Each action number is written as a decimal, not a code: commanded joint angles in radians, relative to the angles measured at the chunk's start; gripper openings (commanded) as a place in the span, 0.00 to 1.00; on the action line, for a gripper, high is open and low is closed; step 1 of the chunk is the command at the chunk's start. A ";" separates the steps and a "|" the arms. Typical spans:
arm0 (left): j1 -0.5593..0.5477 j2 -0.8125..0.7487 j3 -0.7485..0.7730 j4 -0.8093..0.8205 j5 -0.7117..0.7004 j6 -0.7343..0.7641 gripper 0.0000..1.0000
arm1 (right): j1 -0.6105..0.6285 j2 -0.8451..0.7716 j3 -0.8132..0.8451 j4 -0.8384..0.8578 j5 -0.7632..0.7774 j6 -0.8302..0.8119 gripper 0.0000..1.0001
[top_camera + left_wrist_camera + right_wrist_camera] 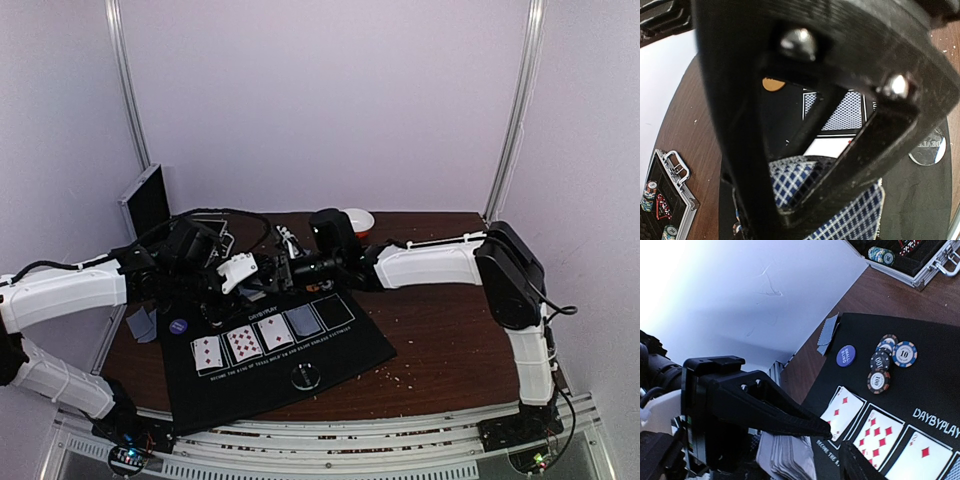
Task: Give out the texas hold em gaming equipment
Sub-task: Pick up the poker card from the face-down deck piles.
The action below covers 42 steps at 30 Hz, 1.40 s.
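The black five-box mat [340, 350] holds three red-pip cards [242, 345] face up and one grey-blue card [303, 320] face down. A purple disc [178, 325] and striped chips [212, 318] lie at its left, and a clear disc [305, 377] lies near its front. My left gripper [246, 297] is shut on a blue-checked deck [790, 182] above the mat's far edge. My right gripper [284, 268] meets it there. In the right wrist view its jaws [837, 441] stand about half open and empty, beside the deck [787, 456]. The chips [887, 360] and the purple disc [845, 355] show there too.
A metal chip case [670, 192] lies open at the back left and also shows in the right wrist view [920, 265]. Two face-down cards [142, 322] lie left of the mat. An orange disc [772, 84] sits on the mat. A white bowl [358, 220] stands at the back.
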State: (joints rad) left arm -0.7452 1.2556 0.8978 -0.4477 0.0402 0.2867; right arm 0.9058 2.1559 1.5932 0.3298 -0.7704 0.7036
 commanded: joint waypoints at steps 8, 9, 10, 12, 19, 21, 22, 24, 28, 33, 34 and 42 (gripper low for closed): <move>0.001 -0.005 0.014 0.048 -0.013 0.007 0.43 | -0.031 -0.098 -0.029 -0.208 0.126 -0.140 0.31; 0.000 -0.003 0.015 0.049 -0.014 0.008 0.43 | -0.031 -0.103 -0.029 -0.217 0.133 -0.146 0.30; 0.000 -0.002 0.015 0.048 -0.014 0.007 0.43 | -0.031 -0.108 -0.029 -0.225 0.140 -0.152 0.28; 0.001 -0.002 0.015 0.048 -0.013 0.008 0.43 | -0.030 -0.115 -0.028 -0.241 0.149 -0.164 0.24; 0.001 0.001 0.014 0.047 -0.017 0.008 0.43 | -0.032 -0.128 -0.003 -0.292 0.162 -0.194 0.10; 0.000 0.002 0.014 0.047 -0.017 0.008 0.43 | -0.032 -0.134 0.007 -0.312 0.174 -0.205 0.07; 0.001 0.002 0.013 0.046 -0.019 0.008 0.43 | -0.034 -0.138 0.010 -0.324 0.182 -0.212 0.04; 0.001 0.002 0.013 0.047 -0.022 0.007 0.43 | -0.036 -0.151 0.015 -0.347 0.211 -0.228 0.00; 0.001 0.004 0.011 0.046 -0.032 0.007 0.43 | -0.043 -0.198 0.002 -0.389 0.277 -0.259 0.00; 0.000 0.010 0.014 0.047 -0.063 0.000 0.43 | -0.058 -0.296 -0.081 -0.359 0.393 -0.267 0.00; 0.000 0.013 0.015 0.047 -0.077 -0.002 0.43 | -0.060 -0.326 -0.114 -0.338 0.430 -0.260 0.00; 0.002 0.028 0.032 0.046 -0.157 -0.022 0.43 | -0.066 -0.561 -0.567 -0.043 0.917 -0.058 0.00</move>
State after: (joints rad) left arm -0.7452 1.2747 0.8978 -0.4419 -0.0685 0.2810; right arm 0.8436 1.6592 1.2160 0.1154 -0.1661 0.5110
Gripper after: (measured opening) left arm 0.434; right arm 0.014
